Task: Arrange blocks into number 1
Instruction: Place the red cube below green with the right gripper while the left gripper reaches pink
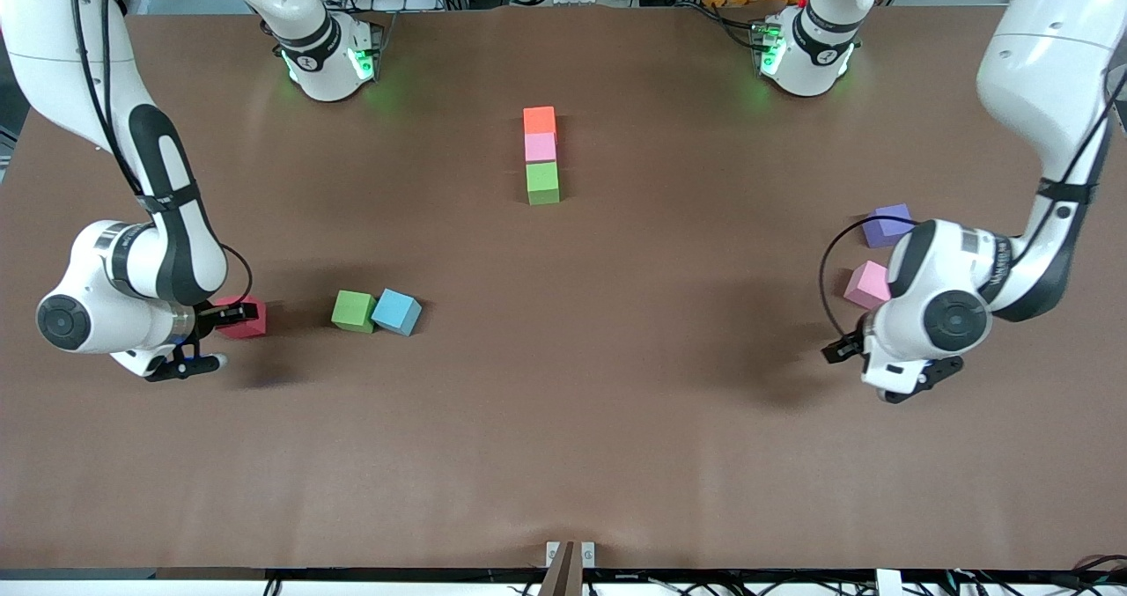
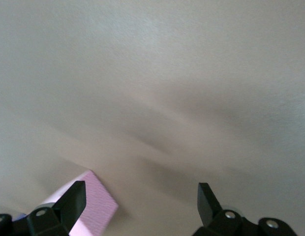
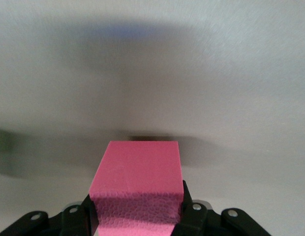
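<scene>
Right hand [image 3: 137, 216] clamped on matte red block [image 1: 243, 318], left hand [image 2: 140, 209] spread wide, moving beside pink block [image 1: 867, 284]

Orange block [image 1: 539, 120], pink block [image 1: 540, 147] and green block [image 1: 543, 182] are sitting touching in a line mid-table. Red block [image 1: 244, 318] is sitting clamped at the right arm's end, second pink block [image 1: 867, 284] lying at the left arm's end.

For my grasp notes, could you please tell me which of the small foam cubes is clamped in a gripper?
The red foam cube toward the right arm's end of the table: the right gripper is shut on it. All other cubes sit free on the table.
</scene>
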You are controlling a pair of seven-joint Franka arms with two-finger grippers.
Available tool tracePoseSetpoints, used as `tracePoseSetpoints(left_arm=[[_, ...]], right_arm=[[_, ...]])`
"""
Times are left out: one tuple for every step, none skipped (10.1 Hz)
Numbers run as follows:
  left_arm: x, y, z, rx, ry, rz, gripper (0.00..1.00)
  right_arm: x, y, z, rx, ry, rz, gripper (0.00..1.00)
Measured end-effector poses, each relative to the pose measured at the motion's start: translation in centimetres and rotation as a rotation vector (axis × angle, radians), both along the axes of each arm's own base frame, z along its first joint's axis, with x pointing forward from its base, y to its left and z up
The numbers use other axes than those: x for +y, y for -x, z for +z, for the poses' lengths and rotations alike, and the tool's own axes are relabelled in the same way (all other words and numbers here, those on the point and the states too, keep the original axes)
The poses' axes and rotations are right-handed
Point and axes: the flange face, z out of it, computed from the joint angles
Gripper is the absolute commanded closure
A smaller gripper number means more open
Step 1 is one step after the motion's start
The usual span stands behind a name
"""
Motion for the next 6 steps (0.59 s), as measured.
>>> tracePoseSetpoints(left_arm=[[0.9, 0.5, 0.7, 0.0, 0.004, -0.049, 0.0], [0.9, 1.1, 1.4, -0.014, 0.009, -0.094, 0.0], [0.0, 2.0, 2.1, -0.031, 0.016, -0.154, 0.0], [-1.3, 2.9, 2.6, -0.037, 0.024, -0.235, 0.0], [-2.4, 3.7, 2.8, -0.034, 0.03, -0.308, 0.0], [-3.3, 4.3, 2.9, -0.036, 0.038, -0.351, 0.0]], right_arm=[[0.1, -0.5, 1.3, -0.018, 0.005, -0.015, 0.38], [0.4, -1.1, 3.3, -0.031, 0.008, -0.029, 0.38], [1.1, -1.8, 6.2, -0.051, 0.01, -0.042, 0.38], [2.9, -2.4, 9.6, -0.089, 0.015, -0.058, 0.38], [5.6, -2.7, 13.1, -0.132, 0.019, -0.077, 0.38], [8.6, -2.6, 15.6, -0.165, 0.022, -0.099, 0.38]])
